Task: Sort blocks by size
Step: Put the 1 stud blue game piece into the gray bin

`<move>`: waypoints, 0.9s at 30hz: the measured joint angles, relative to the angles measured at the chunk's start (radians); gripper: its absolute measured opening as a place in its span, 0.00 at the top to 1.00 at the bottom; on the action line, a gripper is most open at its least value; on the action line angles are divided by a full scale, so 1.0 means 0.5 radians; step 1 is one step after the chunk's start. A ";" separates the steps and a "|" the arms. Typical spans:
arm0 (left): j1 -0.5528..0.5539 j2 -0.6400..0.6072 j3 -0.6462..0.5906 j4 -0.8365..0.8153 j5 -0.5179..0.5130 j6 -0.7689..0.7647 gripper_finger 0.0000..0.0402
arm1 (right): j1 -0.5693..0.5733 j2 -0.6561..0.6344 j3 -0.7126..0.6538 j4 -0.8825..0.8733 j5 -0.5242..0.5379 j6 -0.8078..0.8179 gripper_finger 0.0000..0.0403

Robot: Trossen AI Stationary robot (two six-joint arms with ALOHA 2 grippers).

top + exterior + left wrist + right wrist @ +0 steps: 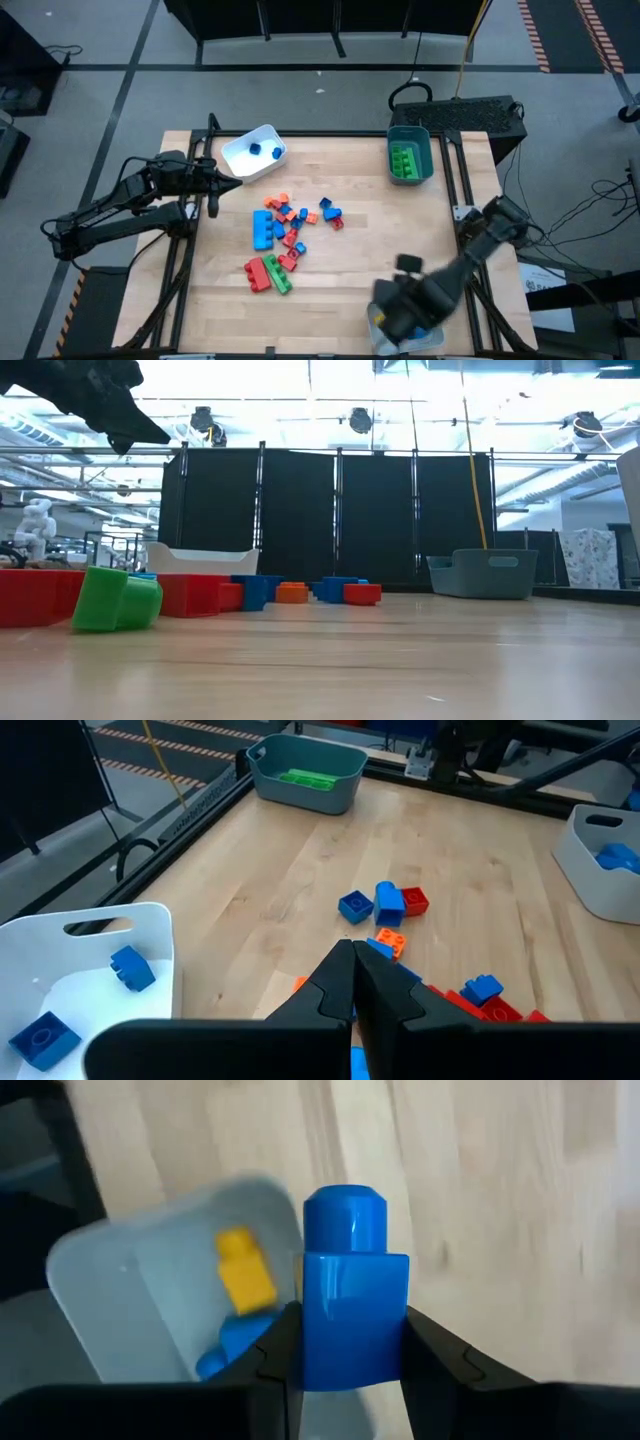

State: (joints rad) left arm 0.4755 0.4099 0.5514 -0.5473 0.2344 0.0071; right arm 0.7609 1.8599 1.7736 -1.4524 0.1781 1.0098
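Blue block (352,1305) clamped in right jaws above pale tray (150,1300); left jaws closed.

A wooden table (400,250) carries scattered blocks (285,235), a white tray (240,152) and a teal tray (428,155)

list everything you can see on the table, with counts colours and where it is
white tray: one, far left corner of the table, two small blue blocks inside
teal tray: one, far right, green blocks inside
pale tray: one, near right edge, under the right arm; a yellow block and something blue in it
loose blocks: a mixed pile, count unclear, red, blue, orange and green, table centre
blue block: one, clamped in the right gripper
table: one, light wood
left gripper: shut, empty, beside the white tray
right gripper: shut on the blue block, above the pale tray's edge
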 joint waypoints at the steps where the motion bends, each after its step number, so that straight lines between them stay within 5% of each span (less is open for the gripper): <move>1: 0.000 0.000 0.000 0.000 0.001 0.000 0.97 | 0.057 0.000 -0.015 -0.016 0.005 0.126 0.75; 13: 0.000 0.000 0.000 0.000 0.003 0.000 0.97 | 0.513 0.007 -0.288 -0.072 0.001 0.936 0.75; 27: 0.000 0.000 0.000 0.000 -0.002 -0.001 0.97 | 0.537 0.008 -0.714 0.505 -0.141 0.932 0.70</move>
State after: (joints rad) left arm 0.4754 0.4100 0.5514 -0.5472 0.2337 0.0067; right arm 1.0296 1.8641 1.4166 -1.1998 0.1073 1.4756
